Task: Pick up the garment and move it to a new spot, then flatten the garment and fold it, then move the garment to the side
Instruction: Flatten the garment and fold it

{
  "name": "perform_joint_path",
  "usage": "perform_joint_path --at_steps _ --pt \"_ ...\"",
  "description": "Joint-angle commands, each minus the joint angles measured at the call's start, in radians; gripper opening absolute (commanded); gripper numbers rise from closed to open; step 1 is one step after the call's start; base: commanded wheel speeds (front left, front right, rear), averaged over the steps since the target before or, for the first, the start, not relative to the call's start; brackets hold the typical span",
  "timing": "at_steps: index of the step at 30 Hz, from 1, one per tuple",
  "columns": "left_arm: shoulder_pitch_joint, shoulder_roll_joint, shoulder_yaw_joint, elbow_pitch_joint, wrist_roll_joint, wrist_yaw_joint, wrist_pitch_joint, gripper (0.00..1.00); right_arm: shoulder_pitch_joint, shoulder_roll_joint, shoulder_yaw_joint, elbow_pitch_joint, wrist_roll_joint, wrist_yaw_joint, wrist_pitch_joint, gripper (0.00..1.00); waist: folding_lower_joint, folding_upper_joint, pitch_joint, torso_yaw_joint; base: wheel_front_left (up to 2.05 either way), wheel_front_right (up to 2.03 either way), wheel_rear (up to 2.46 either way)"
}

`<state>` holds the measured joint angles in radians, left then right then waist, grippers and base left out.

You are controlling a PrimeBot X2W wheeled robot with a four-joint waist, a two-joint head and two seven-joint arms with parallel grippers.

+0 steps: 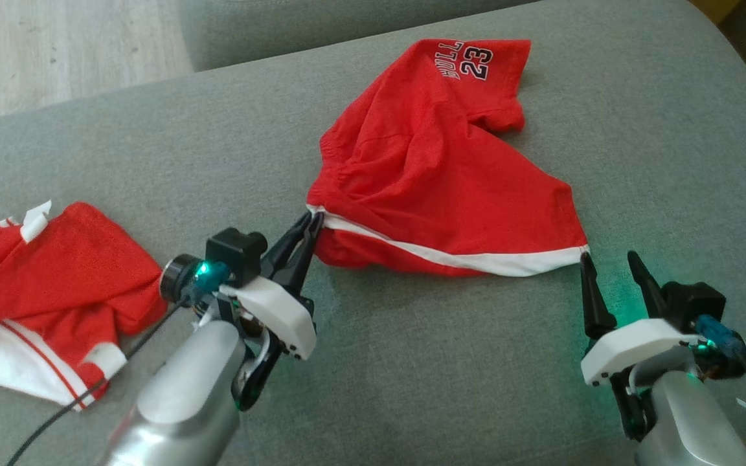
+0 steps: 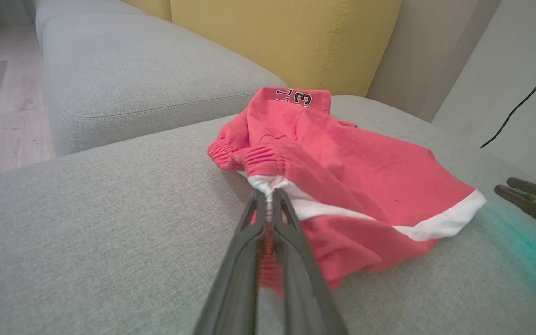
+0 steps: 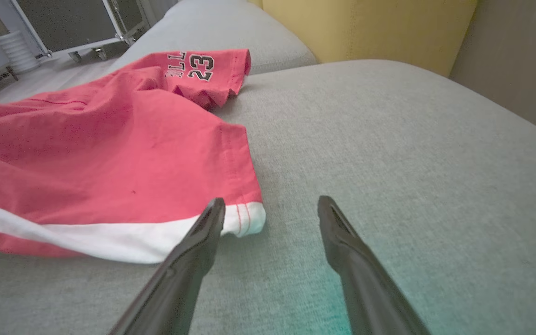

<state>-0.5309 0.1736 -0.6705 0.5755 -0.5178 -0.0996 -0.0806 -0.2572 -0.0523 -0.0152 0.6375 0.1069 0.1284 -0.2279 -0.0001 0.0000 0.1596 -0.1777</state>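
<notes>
The garment [image 1: 438,175] is a pair of red shorts with a white stripe and a "23" print, lying rumpled on the grey sofa cushion [image 1: 412,362]. My left gripper [image 1: 311,223] is shut on the white-striped corner at the garment's left end; the left wrist view shows that corner [image 2: 268,184] pinched between the fingertips. My right gripper [image 1: 609,259] stands open at the garment's right corner [image 3: 244,216], its left fingertip touching the white hem, nothing between its fingers. The right gripper's fingers [image 2: 528,200] also appear at the right edge of the left wrist view.
A second red and white garment [image 1: 49,291] lies crumpled at the cushion's left. A further grey cushion [image 2: 133,70] and a yellow backrest [image 2: 286,37] stand behind. Wooden floor [image 1: 56,45] lies beyond the cushion's far left edge.
</notes>
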Motion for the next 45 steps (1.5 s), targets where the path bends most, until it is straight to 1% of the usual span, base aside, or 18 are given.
perform_joint_path --at_steps 1,3,8,16,27,33,38,45 --pt "-0.013 0.022 0.031 -0.038 0.012 0.008 -0.015 0.0 -0.02 0.002 0.013 -0.014 -0.009 0.002 0.003 1.0 0.0001 0.0 -0.003 0.004 0.0 0.0 0.0" --pt "0.002 0.021 0.027 -0.06 0.015 0.019 -0.025 0.0 -0.023 0.002 0.005 0.013 -0.013 0.002 0.015 1.0 0.0001 0.0 -0.007 0.013 0.0 0.0 0.0" --pt "0.022 0.015 0.012 -0.083 0.018 0.03 -0.028 0.0 -0.029 0.002 -0.008 0.052 0.003 0.002 0.024 1.0 0.0001 0.0 -0.01 0.033 0.0 0.0 0.0" --pt "0.032 0.015 -0.003 -0.098 0.016 0.033 -0.024 0.0 -0.071 0.002 0.004 0.11 0.034 0.002 0.02 1.0 0.0001 0.0 -0.008 0.048 0.0 0.0 0.0" --pt "0.026 0.02 -0.014 -0.109 0.015 0.037 -0.017 0.0 -0.119 0.002 0.032 0.15 0.024 0.002 -0.005 1.0 0.0001 0.0 -0.003 0.059 0.0 0.0 0.0" --pt "0.026 0.023 -0.017 -0.111 0.01 0.041 -0.014 0.0 -0.126 0.002 0.038 0.15 -0.024 0.002 -0.016 1.0 0.0001 0.0 -0.003 0.06 0.0 0.0 0.0" --pt "0.026 0.028 -0.017 -0.109 0.005 0.043 -0.013 0.0 -0.114 0.002 0.037 0.134 -0.025 0.002 -0.018 1.0 0.0001 0.0 -0.008 0.054 0.0 0.0 0.0" --pt "0.031 0.039 -0.015 -0.106 -0.003 0.05 -0.013 0.0 -0.083 0.002 0.056 0.095 -0.02 0.002 -0.003 1.0 0.0001 0.0 -0.022 0.027 0.0 0.0 0.0"
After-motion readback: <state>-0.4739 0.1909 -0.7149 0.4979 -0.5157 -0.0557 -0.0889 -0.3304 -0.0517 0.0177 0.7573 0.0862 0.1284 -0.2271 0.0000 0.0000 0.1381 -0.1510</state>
